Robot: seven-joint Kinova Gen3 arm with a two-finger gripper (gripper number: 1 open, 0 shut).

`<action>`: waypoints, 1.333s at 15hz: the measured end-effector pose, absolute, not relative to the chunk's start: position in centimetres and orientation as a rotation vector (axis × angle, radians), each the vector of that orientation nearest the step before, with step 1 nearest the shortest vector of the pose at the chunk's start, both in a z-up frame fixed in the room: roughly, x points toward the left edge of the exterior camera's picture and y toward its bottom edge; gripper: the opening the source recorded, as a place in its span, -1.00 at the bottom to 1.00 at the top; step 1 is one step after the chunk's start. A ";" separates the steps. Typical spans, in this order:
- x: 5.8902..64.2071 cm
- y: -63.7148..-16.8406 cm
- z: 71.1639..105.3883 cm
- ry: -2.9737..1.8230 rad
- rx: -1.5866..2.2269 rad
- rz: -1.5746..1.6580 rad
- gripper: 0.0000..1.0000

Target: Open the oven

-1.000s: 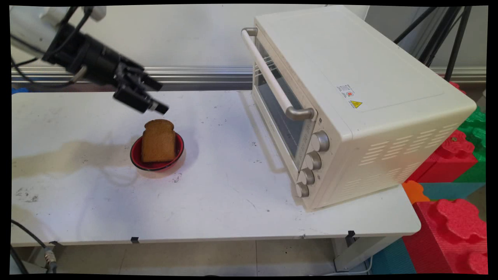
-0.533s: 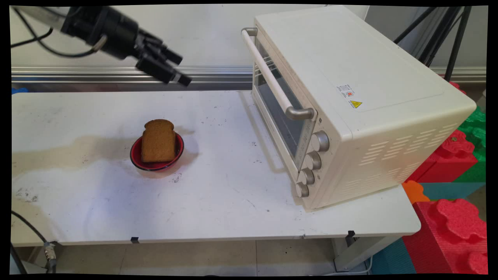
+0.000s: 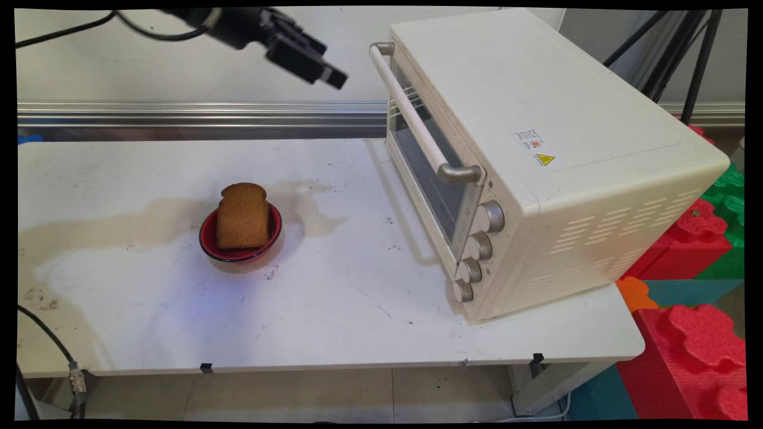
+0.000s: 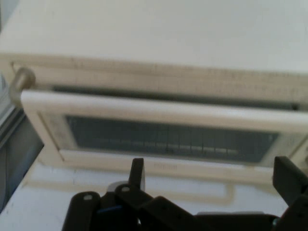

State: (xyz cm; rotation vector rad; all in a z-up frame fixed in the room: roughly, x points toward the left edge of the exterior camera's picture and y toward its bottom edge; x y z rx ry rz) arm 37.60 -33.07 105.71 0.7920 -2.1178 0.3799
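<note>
My black gripper (image 3: 328, 64) hangs high over the table's far side, open and holding nothing, a short way left of the far end of the oven's handle (image 3: 411, 113). In the hand view its two fingers (image 4: 137, 174) stand wide apart around the gripper's middle (image 4: 211, 179), facing the cream toaster oven (image 4: 159, 38) and its white bar handle (image 4: 159, 110). The oven (image 3: 536, 149) stands at the table's right with its glass door shut. A brown slice of toast (image 3: 241, 217) leans in a small red bowl (image 3: 208, 247) left of centre, well below and left of the gripper.
Several knobs (image 3: 480, 247) run down the oven's near front corner. Red and green foam blocks (image 3: 703, 351) stand off the table's right end. Black tripod legs (image 3: 685, 53) rise behind the oven. A metal rail (image 3: 179, 110) runs along the wall.
The gripper has risen and travelled right, from high above the toast and bowl to near the oven's handle. Toast, bowl and oven have not moved.
</note>
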 end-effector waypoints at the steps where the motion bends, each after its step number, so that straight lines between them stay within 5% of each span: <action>1: 36.8 -33.6 105.9 -2.109 0.791 0.381 1.00; 17: 29.0 -38.3 104.6 -2.125 0.784 0.367 1.00; 18: 28.9 -38.3 104.5 -2.128 0.784 0.366 -1.00; 20: 28.6 -38.4 104.3 -2.135 0.786 0.365 -1.00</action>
